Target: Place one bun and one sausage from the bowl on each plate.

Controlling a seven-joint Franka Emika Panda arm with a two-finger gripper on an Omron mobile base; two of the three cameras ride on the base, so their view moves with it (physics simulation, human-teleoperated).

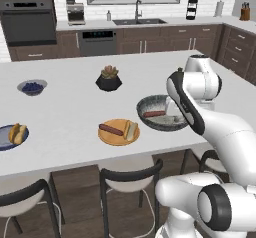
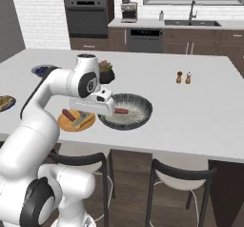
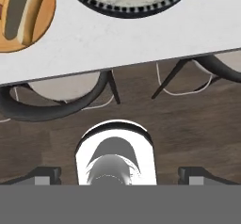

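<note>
The orange plate (image 1: pixel 118 133) already carries a sausage and a bun (image 1: pixel 131 130) lying side by side, so by the look of it that one is served. The dark blue plate (image 1: pixel 7 138), far off to the left of the tool, holds a bun (image 1: pixel 18 133); whether a sausage lies with it I cannot tell. One sausage (image 1: pixel 154 114) remains in the bowl (image 1: pixel 150 124), and it seems kept there as the piece meant for that blue plate. A small blue-filled bowl (image 1: pixel 32 87) and a plant pot (image 1: pixel 109 80) stand farther back on the tabletop (image 1: pixel 65 112), well apart from the work.

The tool (image 3: pixel 120 177) has its two tips spread wide, near the opposite lower corners of the hand view, with nothing between them. It points downward past the near edge of the tabletop: straight ahead of it are the wooden floor (image 3: pixel 197 138) and dark stool backs (image 3: pixel 56 108), while the bowl's ribbed rim and the orange plate sit at the far top of its view. So the bowl lies ahead of and beyond the tool, not under it.

The arm is folded high, the elbow raised over the near edge and the hand (image 2: pixel 95 104) hanging just beside the bowl's near left rim in the right base view. My reading is that the hand must swing forward over the bowl before the last sausage can be taken
</note>
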